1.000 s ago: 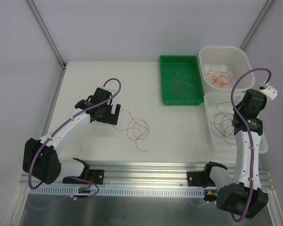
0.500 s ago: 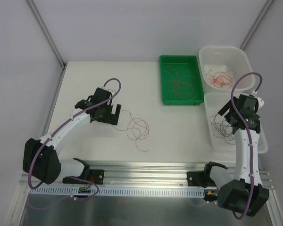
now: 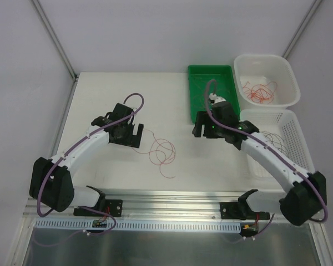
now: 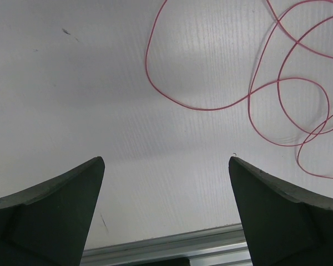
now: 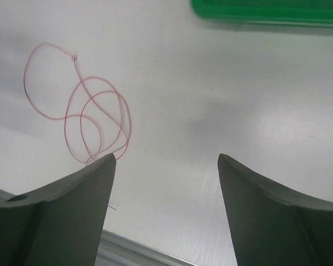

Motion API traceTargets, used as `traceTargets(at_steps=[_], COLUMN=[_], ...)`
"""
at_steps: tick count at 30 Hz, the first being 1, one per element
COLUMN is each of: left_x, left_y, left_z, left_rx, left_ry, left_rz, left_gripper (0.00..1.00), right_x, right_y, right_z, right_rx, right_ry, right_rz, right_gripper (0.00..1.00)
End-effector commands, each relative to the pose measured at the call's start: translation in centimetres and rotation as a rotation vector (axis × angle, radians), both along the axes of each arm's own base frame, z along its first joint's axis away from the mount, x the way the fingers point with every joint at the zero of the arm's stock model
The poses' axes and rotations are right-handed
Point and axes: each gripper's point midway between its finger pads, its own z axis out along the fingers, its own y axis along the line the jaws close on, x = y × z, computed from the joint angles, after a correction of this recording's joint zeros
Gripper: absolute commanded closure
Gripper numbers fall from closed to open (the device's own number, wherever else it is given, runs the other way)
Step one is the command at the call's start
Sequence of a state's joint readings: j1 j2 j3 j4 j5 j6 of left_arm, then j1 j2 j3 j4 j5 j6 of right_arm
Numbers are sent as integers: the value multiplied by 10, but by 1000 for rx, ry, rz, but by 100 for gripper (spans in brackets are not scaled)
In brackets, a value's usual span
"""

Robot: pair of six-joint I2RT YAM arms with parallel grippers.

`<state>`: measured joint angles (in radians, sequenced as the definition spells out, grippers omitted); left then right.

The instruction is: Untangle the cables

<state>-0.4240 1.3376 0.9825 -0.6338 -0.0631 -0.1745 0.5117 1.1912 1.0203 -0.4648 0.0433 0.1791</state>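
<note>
The red cable (image 3: 161, 151) lies in loose loops on the bench (image 3: 100, 94), just right of the left hand (image 3: 135, 134), the nearer one; the right hand (image 3: 199, 125) hangs further off on its other side. Both hands gape wide, holding nothing.

A loose cable (image 3: 161, 152) lies on the surface (image 3: 111, 94), just right of the left hand (image 3: 134, 134) and left of the right hand (image 3: 200, 126). Behind the right hand sits a tray (image 3: 195, 75). Right of the tray stands a tub (image 3: 265, 60), with a basket (image 3: 291, 124) before it. All three hold cables (image 3: 260, 91).
</note>
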Motion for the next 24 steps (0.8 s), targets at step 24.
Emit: traceTargets(at_steps=[24], left_x=[3], left_y=[8], left_z=[-1], left_rx=[31], left_ry=[-5], left_rz=[48], left_gripper=[5], right_x=[-25], right_y=[141], right_z=[-171], right_rx=[-377], right_ry=[284], right_rz=[155], right_gripper=[38])
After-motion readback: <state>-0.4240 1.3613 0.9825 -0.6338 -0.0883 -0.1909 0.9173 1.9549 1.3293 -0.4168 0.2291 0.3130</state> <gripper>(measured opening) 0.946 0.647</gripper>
